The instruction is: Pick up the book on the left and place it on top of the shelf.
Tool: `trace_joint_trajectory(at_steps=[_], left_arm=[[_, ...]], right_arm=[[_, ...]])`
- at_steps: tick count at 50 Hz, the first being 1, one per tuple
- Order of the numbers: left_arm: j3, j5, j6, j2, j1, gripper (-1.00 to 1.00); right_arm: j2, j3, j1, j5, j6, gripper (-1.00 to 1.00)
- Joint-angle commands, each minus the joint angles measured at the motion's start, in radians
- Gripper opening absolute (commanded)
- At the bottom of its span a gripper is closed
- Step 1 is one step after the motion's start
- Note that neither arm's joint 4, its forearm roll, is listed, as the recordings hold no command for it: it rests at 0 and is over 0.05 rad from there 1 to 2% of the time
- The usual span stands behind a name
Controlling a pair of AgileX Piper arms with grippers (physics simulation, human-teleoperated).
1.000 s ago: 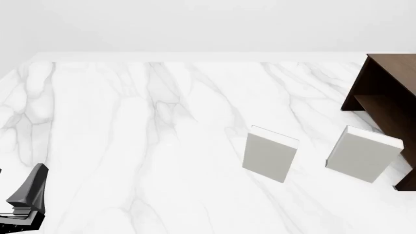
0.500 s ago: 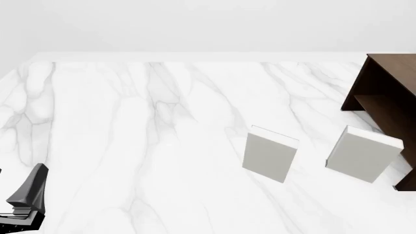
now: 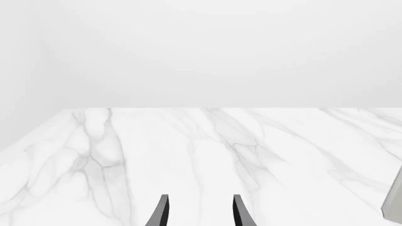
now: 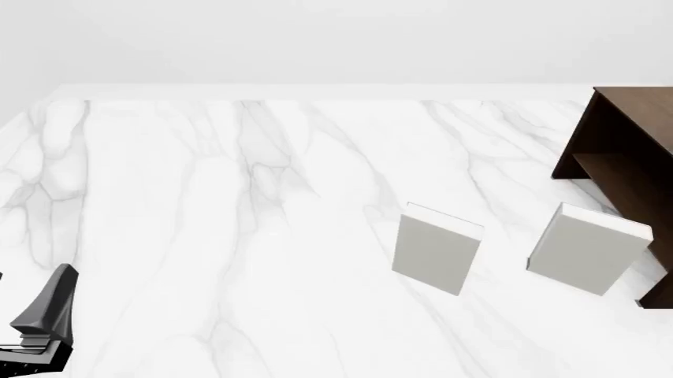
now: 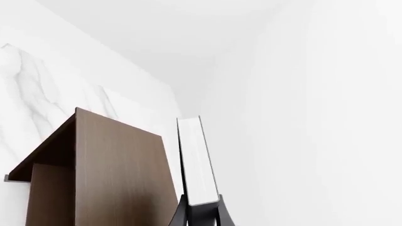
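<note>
My right gripper [image 5: 201, 209] is shut on the book [image 5: 197, 157], a slim book with white page edges between thin dark covers, held edge-on. It shows only in the right wrist view, beside the flat top of the dark brown shelf [image 5: 107, 174]; whether it touches the shelf I cannot tell. In the front view the shelf [image 4: 631, 150] stands at the right edge, and neither the book nor the right gripper shows. My left gripper [image 3: 199, 214] is open and empty, low at the near left of the table [image 4: 42, 315].
Two larger light grey books stand on the white marble table, one in the middle right [image 4: 436, 248] and one next to the shelf [image 4: 589, 250]. The edge of one shows in the left wrist view [image 3: 394, 202]. A white wall lies behind the table.
</note>
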Motion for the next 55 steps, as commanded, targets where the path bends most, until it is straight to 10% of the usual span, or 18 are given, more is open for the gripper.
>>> trace_joint_trajectory(at_steps=[1,55], left_arm=[[0.0,0.0,0.0,0.0,0.0,1.0],[0.0,0.0,0.0,0.0,0.0,1.0]], right_arm=[[0.021,-0.013,-0.009,-0.029,0.015,-1.0],[0.151,0.014,-0.025,-0.126,0.044,-1.0]])
